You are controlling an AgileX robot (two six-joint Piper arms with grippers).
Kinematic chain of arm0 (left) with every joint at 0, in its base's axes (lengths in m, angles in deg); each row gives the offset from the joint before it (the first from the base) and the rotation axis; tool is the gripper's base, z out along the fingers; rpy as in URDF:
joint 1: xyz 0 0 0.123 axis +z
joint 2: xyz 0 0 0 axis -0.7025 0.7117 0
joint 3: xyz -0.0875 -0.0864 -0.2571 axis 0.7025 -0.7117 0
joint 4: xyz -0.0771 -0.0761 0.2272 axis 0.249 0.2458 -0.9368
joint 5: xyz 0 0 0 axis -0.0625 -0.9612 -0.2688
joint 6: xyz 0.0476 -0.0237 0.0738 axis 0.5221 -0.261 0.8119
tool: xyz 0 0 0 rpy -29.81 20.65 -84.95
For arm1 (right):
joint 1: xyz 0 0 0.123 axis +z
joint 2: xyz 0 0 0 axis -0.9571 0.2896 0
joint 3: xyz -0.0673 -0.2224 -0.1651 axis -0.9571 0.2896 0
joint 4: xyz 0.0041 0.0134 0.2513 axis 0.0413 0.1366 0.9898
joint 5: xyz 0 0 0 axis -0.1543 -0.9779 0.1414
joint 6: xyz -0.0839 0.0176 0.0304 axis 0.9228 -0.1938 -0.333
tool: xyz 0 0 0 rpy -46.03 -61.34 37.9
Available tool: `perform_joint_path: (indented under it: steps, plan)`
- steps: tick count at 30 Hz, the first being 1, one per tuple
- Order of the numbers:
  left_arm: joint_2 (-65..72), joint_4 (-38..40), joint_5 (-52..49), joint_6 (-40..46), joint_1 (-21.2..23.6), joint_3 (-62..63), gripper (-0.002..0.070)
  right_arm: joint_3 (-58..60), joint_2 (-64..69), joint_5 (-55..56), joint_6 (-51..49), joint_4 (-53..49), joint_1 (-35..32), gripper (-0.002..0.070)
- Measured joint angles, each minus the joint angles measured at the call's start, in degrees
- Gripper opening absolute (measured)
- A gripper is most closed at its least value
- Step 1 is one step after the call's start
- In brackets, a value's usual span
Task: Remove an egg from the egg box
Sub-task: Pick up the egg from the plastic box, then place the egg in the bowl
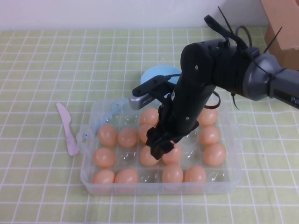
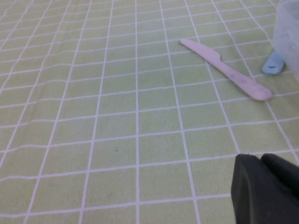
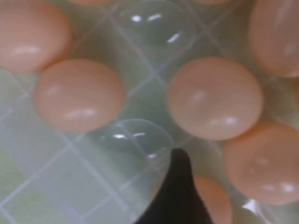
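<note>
Hovering right end effector [image 1: 159, 148] beside egg [image 1: 174, 155], left end effector [image 2: 264, 191] parked.

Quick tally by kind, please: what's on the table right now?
Orange-tan eggs: 14 visible; more may be hidden
Clear plastic egg box: 1
Pink plastic knife: 1
Light-blue round bowl: 1
Brown cardboard box: 1
Total: 18
Right gripper over the box's middle; left gripper above green checked cloth.

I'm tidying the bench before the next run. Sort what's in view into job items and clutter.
Job items:
- clear plastic egg box with side latch
- orange-tan eggs in its cups
- right gripper, down among the eggs mid-tray

Clutter:
- pale pink plastic knife, left of the tray
- round light-blue bowl behind it
- brown cardboard box, far right
- left gripper, off over bare cloth
</note>
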Motion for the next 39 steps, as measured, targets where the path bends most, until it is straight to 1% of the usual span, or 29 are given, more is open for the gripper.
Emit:
perform_joint_path:
  steps: [2,6,10,18,21,24,30,34,37,39]
  plan:
    - [0.0,0.0,0.0,0.0,0.0,0.0,-0.0004,0.0,0.1,0.0,-2.1,-2.3,0.0,0.0500]
    - [0.0,0.0,0.0,0.0,0.0,0.0,-0.0004,0.0,0.9,0.1,-4.1,-5.0,0.0,0.0455]
    - [0.0,0.0,0.0,0.0,0.0,0.0,-0.0004,-0.1,1.9,0.2,-4.5,-5.2,0.0,0.0431]
    - [0.0,0.0,0.0,0.0,0.0,0.0,-0.0004,-0.1,4.8,0.3,-4.7,-5.4,0.0,0.0422]
    - [0.0,0.0,0.0,0.0,0.0,0.0,-0.0004,-0.1,5.2,0.3,-4.9,-5.4,0.0,0.0380]
    - [0.0,0.0,0.0,0.0,0.0,0.0,-0.0004,-0.6,5.2,-0.1,-4.9,-5.4,0.0,0.0379]
    - [0.0,0.0,0.0,0.0,0.0,0.0,-0.0004,-5.7,1.1,-5.4,-4.2,-5.7,0.0,0.0378]
    - [0.0,0.0,0.0,0.0,0.0,0.0,-0.0004,-10.6,-1.0,-6.7,-3.8,-9.1,0.0,0.0378]
    - [0.0,0.0,0.0,0.0,0.0,0.0,-0.0004,-13.0,-1.3,-3.0,-3.7,-13.7,-0.4,0.0378]
    - [0.0,0.0,0.0,0.0,0.0,0.0,-0.0004,-13.4,-1.1,3.5,-3.7,-16.5,-1.5,0.0378]
